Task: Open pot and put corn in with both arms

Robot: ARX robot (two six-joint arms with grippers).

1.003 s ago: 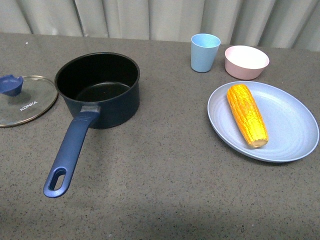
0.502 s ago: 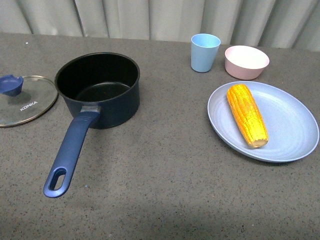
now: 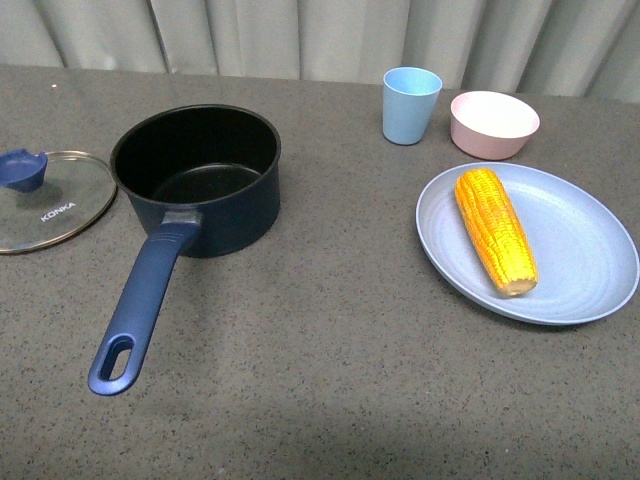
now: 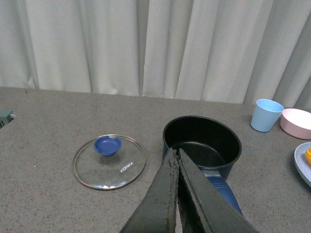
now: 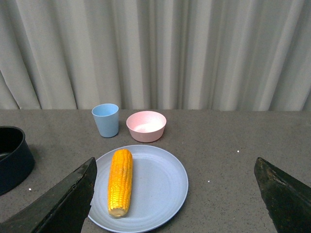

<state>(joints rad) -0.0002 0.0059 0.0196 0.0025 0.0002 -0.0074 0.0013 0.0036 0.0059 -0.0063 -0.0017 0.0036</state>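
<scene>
The navy pot [image 3: 200, 175] stands uncovered at left of centre, its long handle [image 3: 140, 300] pointing toward the near edge. Its glass lid [image 3: 45, 200] with a blue knob lies flat on the table to the pot's left. The yellow corn [image 3: 495, 230] lies on a blue plate [image 3: 590, 250] at right. Neither arm shows in the front view. In the left wrist view my left gripper [image 4: 176, 154] is shut on nothing, held short of the pot [image 4: 201, 143] and lid [image 4: 109, 161]. In the right wrist view my right gripper [image 5: 176, 167] is open wide, with the corn [image 5: 120, 180] beyond its fingers.
A light blue cup [image 3: 411, 105] and a pink bowl [image 3: 493, 123] stand behind the plate near the back of the grey table. A pale curtain hangs along the far edge.
</scene>
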